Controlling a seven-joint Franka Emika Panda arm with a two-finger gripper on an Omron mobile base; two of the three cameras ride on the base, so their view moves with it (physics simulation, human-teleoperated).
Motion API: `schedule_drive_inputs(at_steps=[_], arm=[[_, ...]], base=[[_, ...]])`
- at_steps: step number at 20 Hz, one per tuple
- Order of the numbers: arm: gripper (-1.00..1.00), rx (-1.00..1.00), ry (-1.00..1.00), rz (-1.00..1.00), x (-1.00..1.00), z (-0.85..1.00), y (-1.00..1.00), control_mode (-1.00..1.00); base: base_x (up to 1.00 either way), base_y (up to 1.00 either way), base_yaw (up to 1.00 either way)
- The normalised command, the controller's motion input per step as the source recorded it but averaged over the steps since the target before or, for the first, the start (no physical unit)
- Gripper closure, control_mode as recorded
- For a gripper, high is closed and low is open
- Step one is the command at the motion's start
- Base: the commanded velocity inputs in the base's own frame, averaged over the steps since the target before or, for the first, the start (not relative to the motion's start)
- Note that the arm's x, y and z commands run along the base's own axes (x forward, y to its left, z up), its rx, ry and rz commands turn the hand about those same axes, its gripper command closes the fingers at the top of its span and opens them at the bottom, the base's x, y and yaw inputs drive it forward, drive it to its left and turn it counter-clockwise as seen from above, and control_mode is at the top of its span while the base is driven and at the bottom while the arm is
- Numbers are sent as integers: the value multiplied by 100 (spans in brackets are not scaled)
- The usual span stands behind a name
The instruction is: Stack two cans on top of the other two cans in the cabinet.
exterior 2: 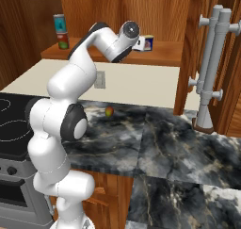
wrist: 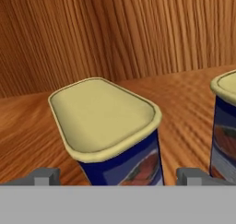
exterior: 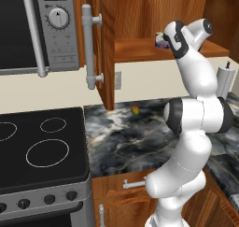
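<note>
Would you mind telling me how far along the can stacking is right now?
One two-can stack already seems to stand on the shelf. In hand: the open gripper straddles a blue can, not yet gripping. Left: lift it onto the second blue can beside it.

I see a blue can [wrist: 117, 135] right between my gripper [wrist: 117, 176] fingertips, a second can [wrist: 225, 126] just beside it, bare shelf [wrist: 27, 126] opposite.

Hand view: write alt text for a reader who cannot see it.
A blue can with a pale cream, rounded-rectangle top stands on the wooden shelf of the cabinet, centred between the two dark fingertips of the open gripper. A second, similar can shows at the right edge, and wood-grain wall rises behind.
</note>
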Motion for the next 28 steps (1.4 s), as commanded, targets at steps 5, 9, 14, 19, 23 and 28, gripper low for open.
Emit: schedule_drive_inputs(at_steps=[5, 9, 14, 19, 23, 28], arm=[[-100, -1, 0, 5, -1, 0, 3, -100], [-100, -1, 0, 4, -5, 0, 5, -100], [-100, -1, 0, 3, -6, 0, 4, -100], [-100, -1, 0, 2, -8, 1, 4, -100], [-100, -1, 0, 0, -12, 3, 7, -100], [-100, -1, 0, 0, -11, 1, 8, -100]], base=[[0, 0, 0], [0, 0, 0], [0, 0, 0], [0, 0, 0], [0, 0, 0], [0, 0, 0]])
